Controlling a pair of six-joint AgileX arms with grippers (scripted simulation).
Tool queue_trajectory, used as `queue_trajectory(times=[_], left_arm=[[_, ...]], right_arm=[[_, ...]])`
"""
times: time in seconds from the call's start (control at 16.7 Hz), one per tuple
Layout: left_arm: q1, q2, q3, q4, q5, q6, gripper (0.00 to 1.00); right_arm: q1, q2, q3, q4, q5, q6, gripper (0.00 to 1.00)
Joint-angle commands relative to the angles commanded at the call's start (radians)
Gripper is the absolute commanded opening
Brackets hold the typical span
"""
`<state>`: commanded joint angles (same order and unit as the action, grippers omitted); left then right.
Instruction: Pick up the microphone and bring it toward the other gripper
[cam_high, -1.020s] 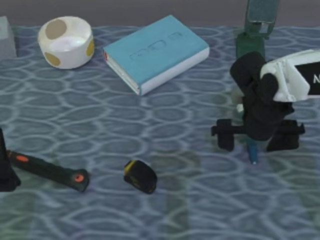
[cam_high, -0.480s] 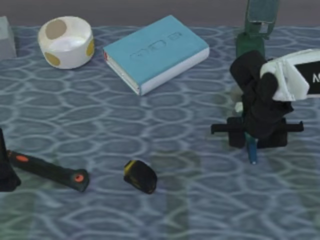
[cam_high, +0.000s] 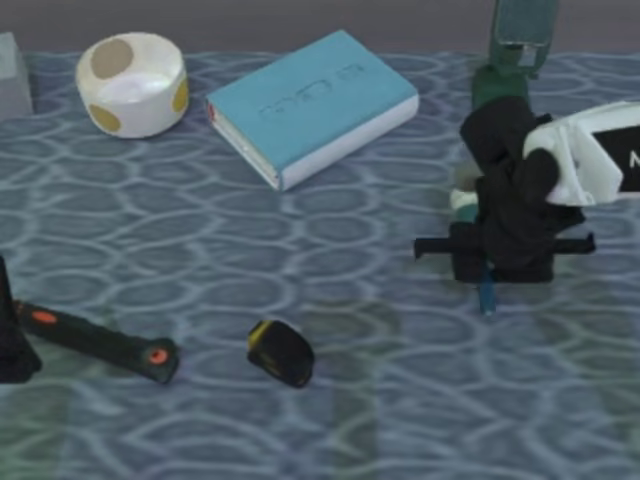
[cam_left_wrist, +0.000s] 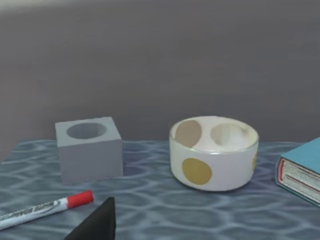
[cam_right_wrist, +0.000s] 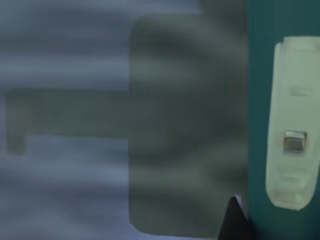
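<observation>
The microphone hangs under my right gripper (cam_high: 500, 262), which is shut on its handle at the table's right side. Only its teal tail (cam_high: 487, 296) and a bit of its white head (cam_high: 462, 200) stick out from under the black fingers. Seen up close in the right wrist view, the teal handle (cam_right_wrist: 260, 100) carries its white switch (cam_right_wrist: 295, 142), and one black fingertip (cam_right_wrist: 234, 222) lies against it. The gripper's shadow falls on the cloth below. My left gripper (cam_high: 10, 345) is parked at the left edge, open, with one black fingertip (cam_left_wrist: 100, 222) showing.
A teal book (cam_high: 312, 105) and a white bowl with tan dots (cam_high: 132, 83) lie at the back. A dark green tool with orange dots (cam_high: 100, 343) and a small black-and-yellow object (cam_high: 281, 352) lie at the front left. A grey block (cam_left_wrist: 89, 149) and a marker (cam_left_wrist: 45, 206) are near the bowl.
The right gripper's fingers have come together from wide apart onto the microphone. Gripper and microphone have then shifted a little left and toward the back, lifting off the cloth.
</observation>
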<state>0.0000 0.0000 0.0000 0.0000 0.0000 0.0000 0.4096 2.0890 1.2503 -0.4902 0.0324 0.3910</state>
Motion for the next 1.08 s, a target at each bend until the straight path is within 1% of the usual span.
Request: queue_trajectory(times=[0.12, 0.24, 0.84, 0.96, 1.08], left_arm=[[0.0, 0.0, 0.0, 0.0, 0.0, 0.0, 1.0], [0.0, 0.0, 0.0, 0.0, 0.0, 0.0, 1.0], [0.0, 0.0, 0.0, 0.0, 0.0, 0.0, 1.0], [0.0, 0.0, 0.0, 0.0, 0.0, 0.0, 1.0], [0.0, 0.0, 0.0, 0.0, 0.0, 0.0, 1.0]], right_arm=[[0.001, -0.02, -0.026, 0.109, -0.033, -0.029, 0.0], [0.001, -0.046, -0.063, 0.249, -0.073, -0.065, 0.0], [-0.004, -0.241, -0.325, 1.136, -0.315, -0.289, 0.0], [-0.005, -0.286, -0.364, 1.262, -0.353, -0.327, 0.0], [-0.007, -0.324, -0.392, 1.347, -0.382, -0.356, 0.0]])
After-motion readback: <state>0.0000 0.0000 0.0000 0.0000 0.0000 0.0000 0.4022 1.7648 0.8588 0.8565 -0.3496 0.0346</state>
